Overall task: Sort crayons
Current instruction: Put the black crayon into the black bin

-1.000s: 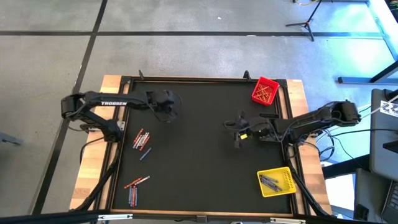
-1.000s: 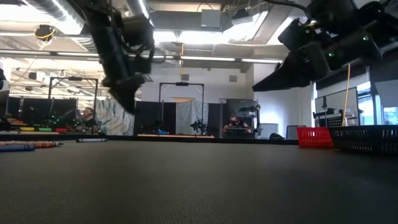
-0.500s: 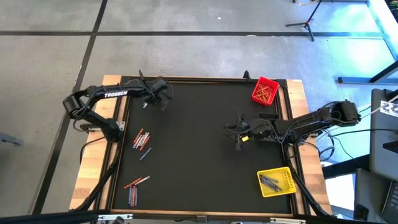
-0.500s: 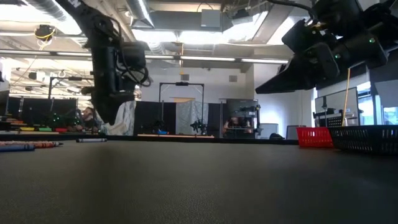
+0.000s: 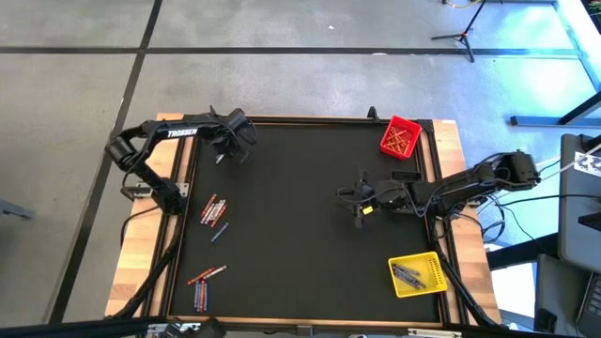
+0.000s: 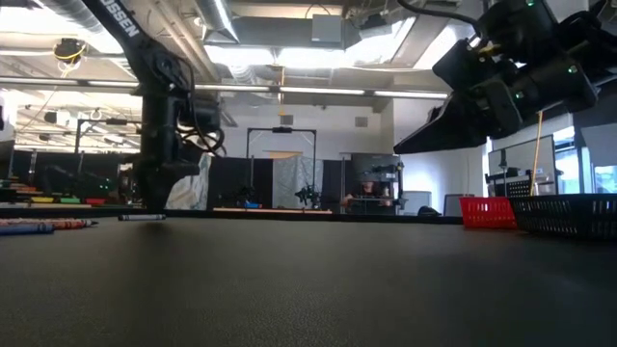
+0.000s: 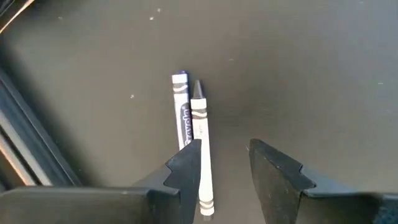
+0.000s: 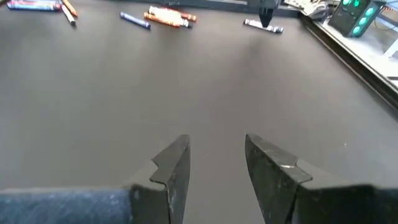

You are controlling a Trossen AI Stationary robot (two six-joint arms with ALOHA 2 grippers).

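Two crayons, one blue-tipped and one grey, lie side by side on the black mat near its far left corner. My left gripper hangs open just above them, pointing steeply down; one finger overlaps the grey crayon's side in the wrist view. In the low view it stands close over the mat. More crayons lie at the left and near left. My right gripper waits open above the mat's right half, nothing between its fingers.
A red bin holding crayons stands at the far right corner. A yellow bin with grey crayons stands at the near right. The mat's raised black frame runs close by my left gripper. The mat's middle is bare.
My left gripper has swung toward the table's far left corner and sunk toward the mat, turning as it went, and now hangs over the two crayons there. Its fingers stay open. The right arm has kept still.
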